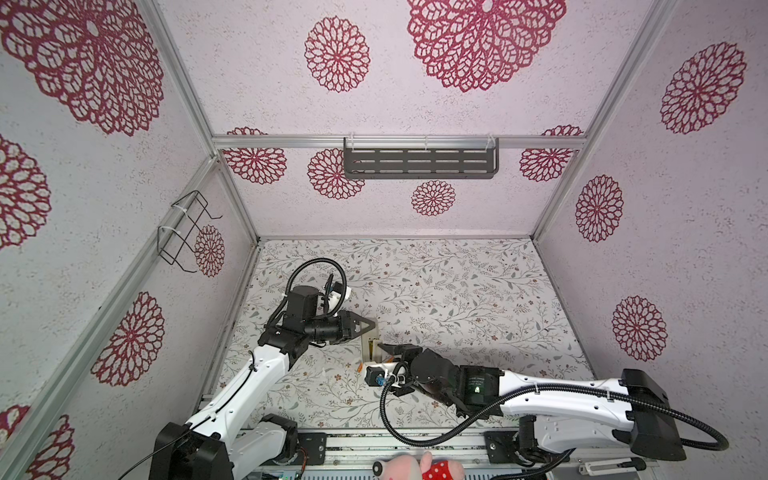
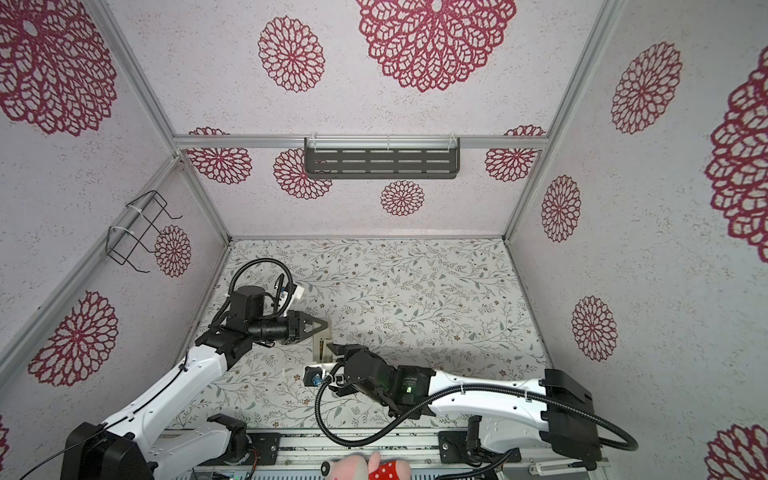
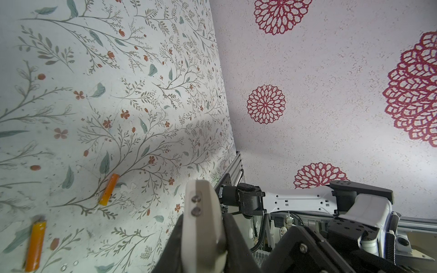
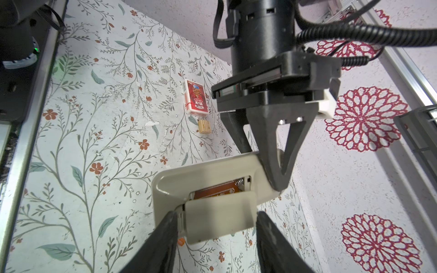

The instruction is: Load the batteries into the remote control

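The beige-grey remote control (image 4: 208,172) is held back-up above the table, with my left gripper (image 4: 276,182) shut on one end of it. Its battery compartment (image 4: 217,190) is uncovered and shows an orange surface and a spring. A loose beige cover (image 4: 220,210) sits between the jaws of my right gripper (image 4: 216,221), which hold it with one finger at each end. In the left wrist view the remote (image 3: 198,193) stands edge-on in the left gripper (image 3: 204,224). Two orange batteries (image 3: 108,189) (image 3: 35,243) lie on the table. In both top views the grippers (image 1: 372,328) (image 1: 384,349) meet at the remote (image 2: 322,347).
A red card box (image 4: 195,100) and a small wooden block (image 4: 203,127) lie on the floral table beyond the remote. A grey shelf (image 1: 419,160) hangs on the back wall, a wire basket (image 1: 185,230) on the left wall. A plush toy (image 1: 419,467) sits at the front rail.
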